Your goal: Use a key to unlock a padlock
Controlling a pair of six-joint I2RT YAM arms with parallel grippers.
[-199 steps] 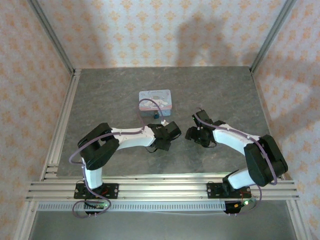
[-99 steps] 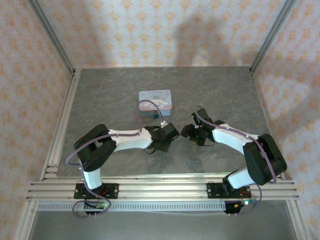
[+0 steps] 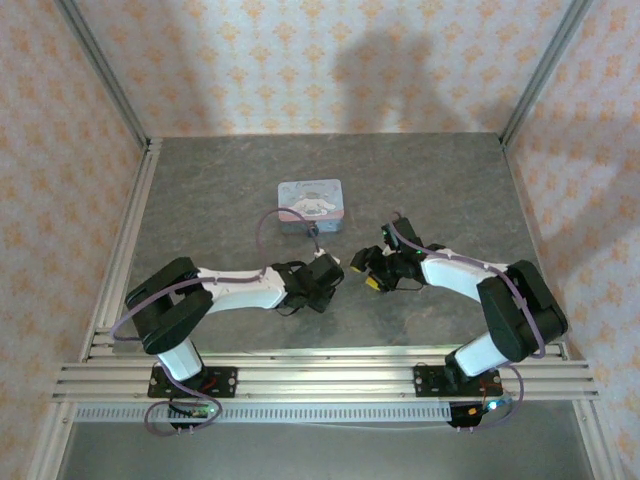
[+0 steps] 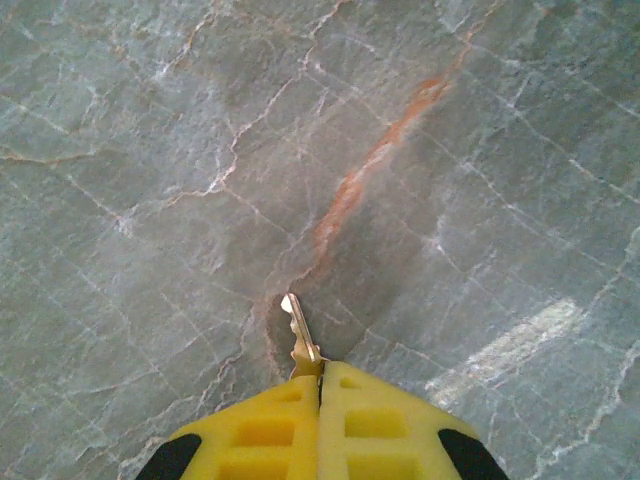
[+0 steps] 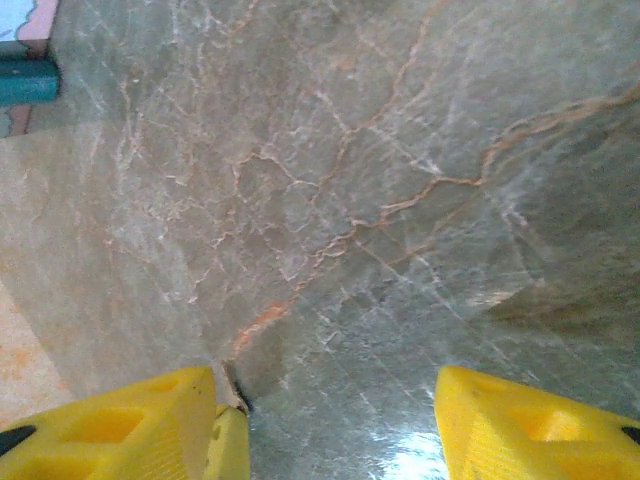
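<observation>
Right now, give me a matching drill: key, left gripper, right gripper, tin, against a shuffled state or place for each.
Column 1
1. key
2. left gripper
3. right gripper
4. tin

Column 2
a. pale blue, lying beyond both grippers
b. open, jaws wide apart
c. shut on a thin metal thing
d. blade pointing out past closed yellow tips

Pairs: 1-d, 2-c, 3-b, 4-a
</observation>
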